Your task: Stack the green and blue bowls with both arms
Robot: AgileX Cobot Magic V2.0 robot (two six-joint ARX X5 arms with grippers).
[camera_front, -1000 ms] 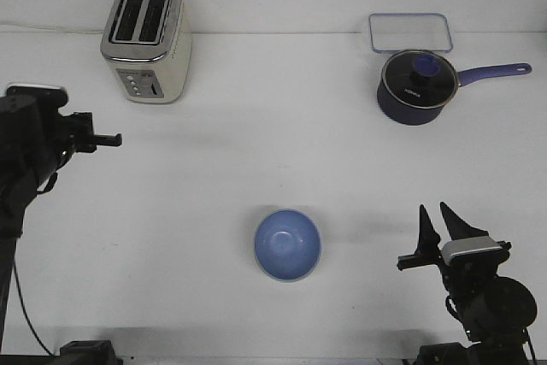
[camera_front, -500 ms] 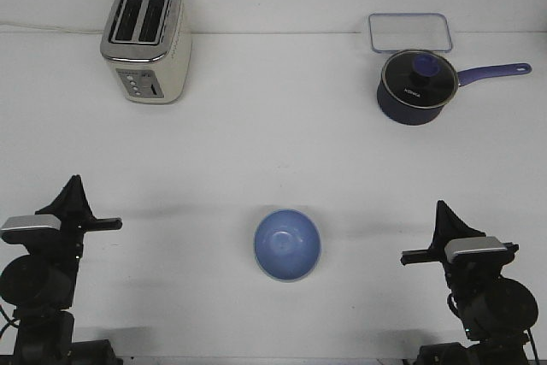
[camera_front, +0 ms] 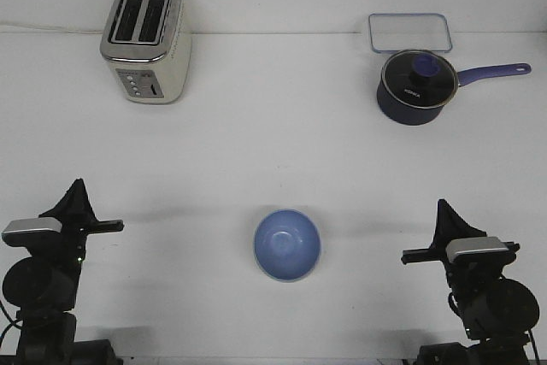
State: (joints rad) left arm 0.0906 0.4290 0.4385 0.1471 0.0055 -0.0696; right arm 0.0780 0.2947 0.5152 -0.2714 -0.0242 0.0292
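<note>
Front view: I see my left gripper (camera_front: 75, 194) at the near left edge, fingers meeting in a single point, so pressed together and holding nothing. My right gripper (camera_front: 444, 215) sits at the near right edge, also drawn to one point and not holding anything. Between them, on the white surface (camera_front: 273, 126), the blue bowl (camera_front: 287, 244) stands upright, well apart from both grippers. I cannot make out a green bowl. Far back left stands a toaster (camera_front: 145, 42); far back right a dark blue saucepan (camera_front: 416, 85) sits just before a clear container (camera_front: 410, 32).
</note>
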